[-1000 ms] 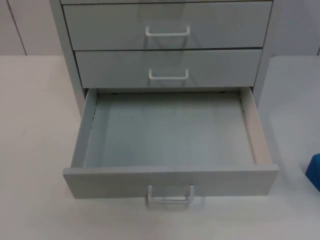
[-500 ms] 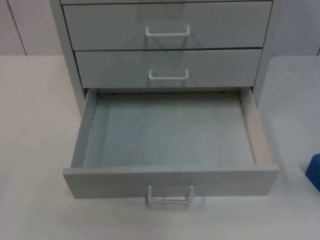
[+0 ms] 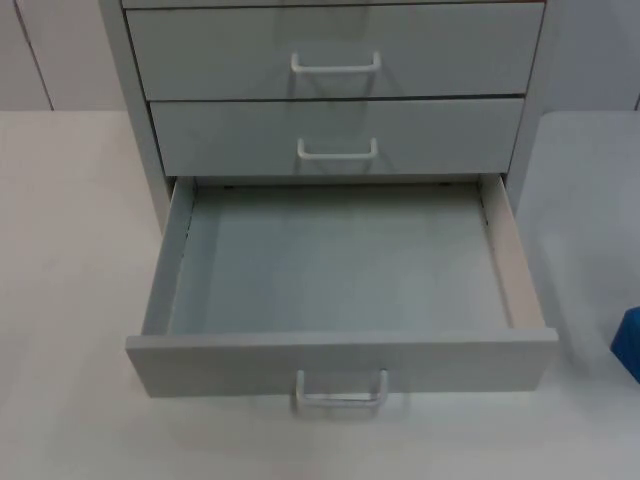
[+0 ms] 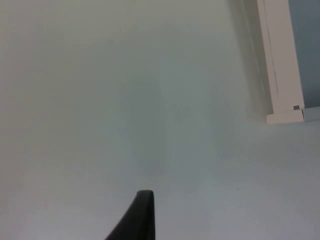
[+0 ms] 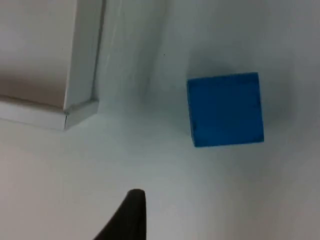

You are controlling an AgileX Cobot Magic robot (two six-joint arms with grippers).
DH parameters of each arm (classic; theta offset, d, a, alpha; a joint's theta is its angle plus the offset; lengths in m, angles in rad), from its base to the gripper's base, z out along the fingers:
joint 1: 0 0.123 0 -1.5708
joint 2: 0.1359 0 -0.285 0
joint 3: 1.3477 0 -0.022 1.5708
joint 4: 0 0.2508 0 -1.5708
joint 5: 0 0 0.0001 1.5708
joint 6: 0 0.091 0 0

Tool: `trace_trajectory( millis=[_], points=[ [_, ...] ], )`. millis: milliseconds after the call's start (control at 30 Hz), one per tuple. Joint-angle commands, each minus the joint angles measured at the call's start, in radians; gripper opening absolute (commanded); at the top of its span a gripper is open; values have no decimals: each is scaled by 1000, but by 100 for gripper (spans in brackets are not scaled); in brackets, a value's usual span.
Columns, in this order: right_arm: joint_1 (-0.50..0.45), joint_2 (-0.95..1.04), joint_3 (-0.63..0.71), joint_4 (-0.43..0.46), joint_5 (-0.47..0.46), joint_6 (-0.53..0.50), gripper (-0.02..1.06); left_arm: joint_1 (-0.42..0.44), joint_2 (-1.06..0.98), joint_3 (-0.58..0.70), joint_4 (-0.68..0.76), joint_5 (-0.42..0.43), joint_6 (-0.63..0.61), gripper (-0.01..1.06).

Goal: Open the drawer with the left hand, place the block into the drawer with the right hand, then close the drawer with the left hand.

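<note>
The bottom drawer (image 3: 340,300) stands pulled out and empty. The blue block (image 5: 225,109) sits on the table (image 3: 70,300) just beside the drawer's right corner. Whether either hand is open, I cannot tell. A careless right-hand reach might nudge the block away.

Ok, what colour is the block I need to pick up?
Blue: the block is a solid blue cube on the white table, clearest in the right wrist view.

White table top (image 3: 70,250) lay under me, pale grey cabinet (image 3: 130,90) ahead, grey partition wall (image 3: 50,50) behind.
</note>
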Motion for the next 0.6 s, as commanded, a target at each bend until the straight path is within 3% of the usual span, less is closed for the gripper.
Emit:
trace_trajectory(
  millis=[0, 100, 567],
  points=[
    [27, 41, -12, -70, -20, 76, 105, 3, -6, 5, 6, -9, 2, 105],
    [56, 126, -13, -161, -46, 161, 105, 3, -6, 5, 5, -13, 2, 105],
    [54, 342, -13, -153, -245, 169, 105, 3, -6, 5, 5, -15, 2, 105]
  ],
)
